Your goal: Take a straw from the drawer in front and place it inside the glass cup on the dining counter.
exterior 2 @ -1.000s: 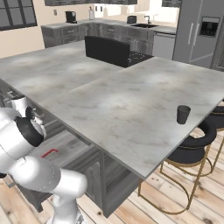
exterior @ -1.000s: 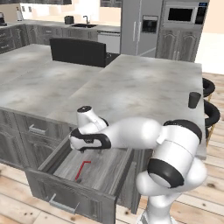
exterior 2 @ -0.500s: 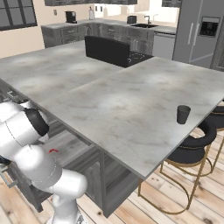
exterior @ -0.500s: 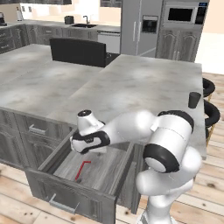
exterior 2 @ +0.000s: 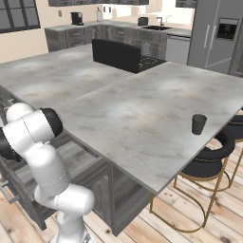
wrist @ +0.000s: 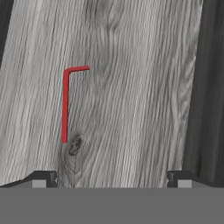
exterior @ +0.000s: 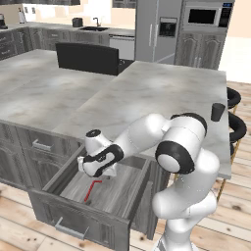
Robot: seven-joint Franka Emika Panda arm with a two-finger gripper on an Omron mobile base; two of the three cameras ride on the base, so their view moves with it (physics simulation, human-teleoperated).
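Swinging lower since a second ago, the arm has brought its hand [exterior: 100, 169] down over the open drawer [exterior: 122, 193], close above the wood-grain bottom. On the marble surface [exterior 2: 142, 114] the glass cup [exterior 2: 199, 124] stands near the right edge, well apart from the drawer. Both fingertips sit wide apart in the hand view, holding nothing. The straw [wrist: 65, 105] lies flat on the drawer bottom, untouched, off toward one fingertip. Judging by this, the drawer is open; grasping, carrying and dropping the straw in remain.
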